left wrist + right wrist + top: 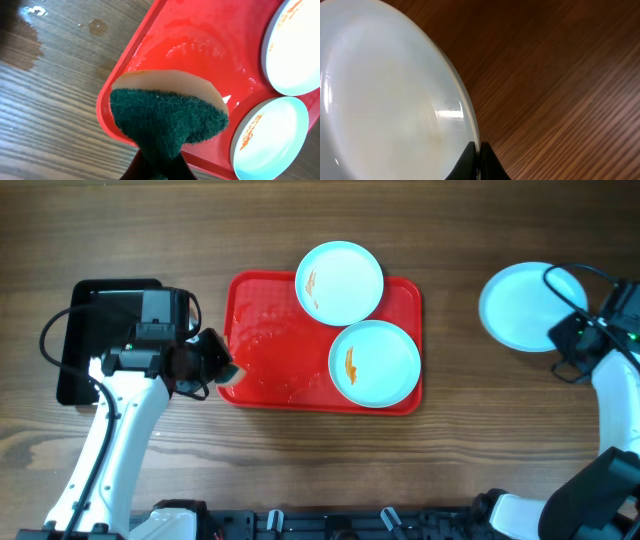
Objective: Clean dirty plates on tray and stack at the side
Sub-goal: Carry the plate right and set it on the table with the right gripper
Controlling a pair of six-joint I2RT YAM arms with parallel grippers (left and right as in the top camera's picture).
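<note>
**Clean plate at the side, two smeared plates pending**

The right gripper is clenched on the rim of the clean plate, round, shallow and pale mint-blue, well right of the large red plastic tray. The left gripper grasps a green-faced yellow sponge over the tray's left edge. The far smeared plate and near smeared plate occupy the tray's right half.

Recommended: release the rim only once the plate lies flat, and hold the sponge over the tray so drips land inside.

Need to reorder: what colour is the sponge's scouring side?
The sponge has a dark green scouring side; left wrist view.
</note>
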